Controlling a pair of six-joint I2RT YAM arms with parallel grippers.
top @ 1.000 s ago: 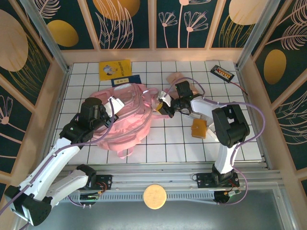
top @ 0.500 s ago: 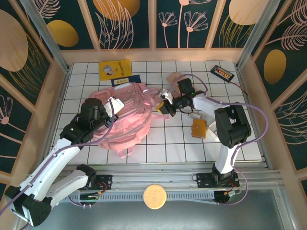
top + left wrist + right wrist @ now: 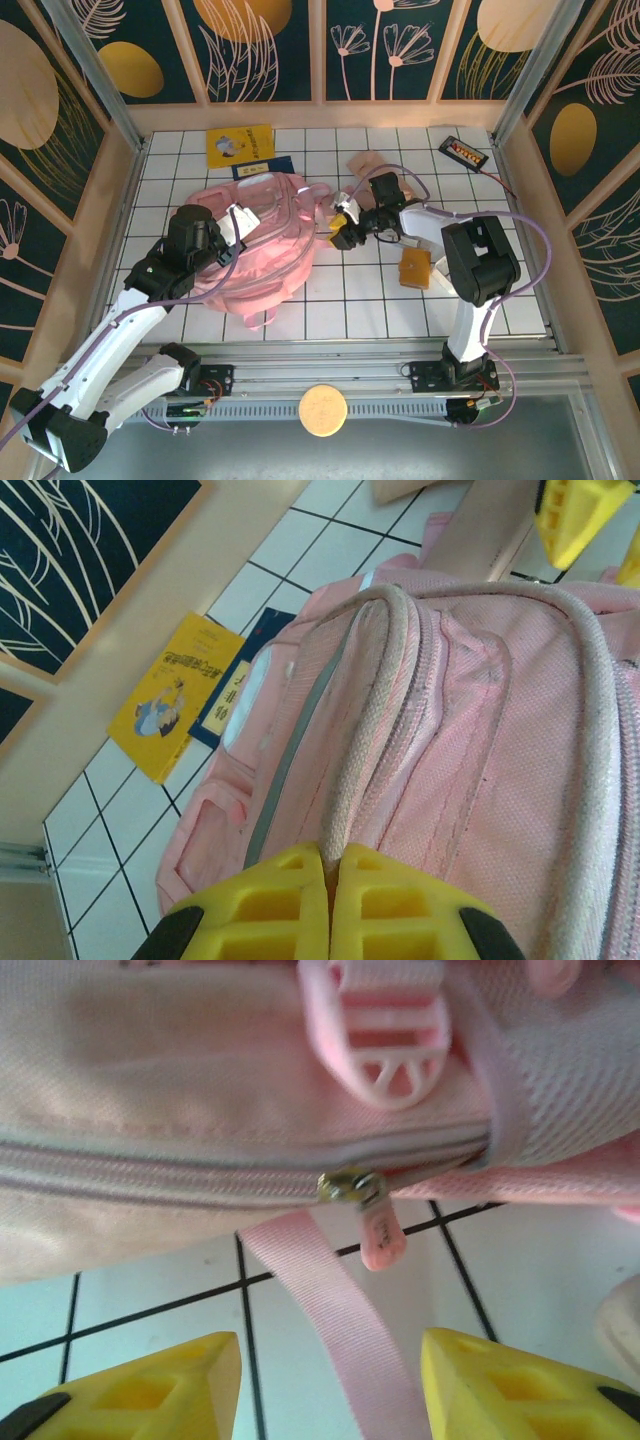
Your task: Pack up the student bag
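- Student bag [image 3: 262, 240]: lying flat on the tiled surface [image 3: 330, 310], left of centre, near a yellow book [image 3: 240, 145].
- Left gripper [image 3: 330, 880]: pinched together on the bag's piped edge.
- Right gripper [image 3: 328, 1350]: apart, close to the bag's side, with the zip pull [image 3: 378, 1235] and a pink strap [image 3: 320, 1300] just ahead of it.

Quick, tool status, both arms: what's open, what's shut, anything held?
Left tool: closed on the piped edge of the student bag.
Right tool: open, holding nothing, zipper pull just ahead.
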